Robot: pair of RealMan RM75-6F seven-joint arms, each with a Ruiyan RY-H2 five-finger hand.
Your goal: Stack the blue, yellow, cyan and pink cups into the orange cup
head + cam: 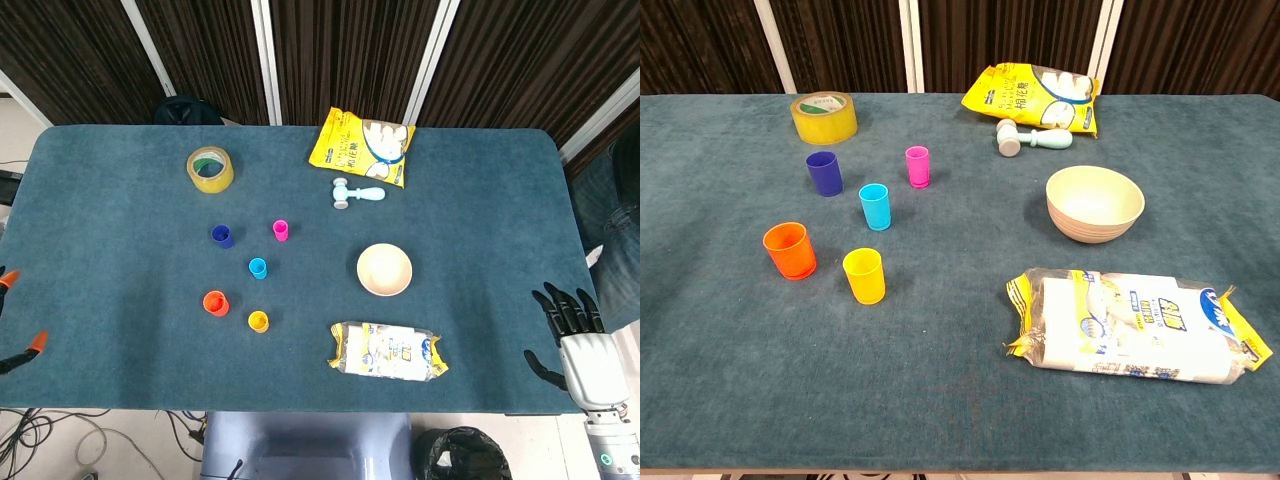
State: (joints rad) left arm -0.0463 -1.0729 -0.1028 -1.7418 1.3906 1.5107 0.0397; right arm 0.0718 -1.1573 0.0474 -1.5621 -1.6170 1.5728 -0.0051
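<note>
Dark curtains with pale posts back a teal felt-covered table (120,180) where five small plastic cups stand apart, none nested.

Right hand (578,345), at the table's 4 o'clock corner, spreads its black fingers (548,305) wide and holds nothing. Left hand (14,330) is cut off at the 8 o'clock edge, showing only orange-tipped bits, so I cannot tell its state. Orange cup (790,250) stands at 9 o'clock of the yellow cup (864,275); cyan cup (874,206) lies in front of blue cup (824,172) and pink cup (917,165).
</note>
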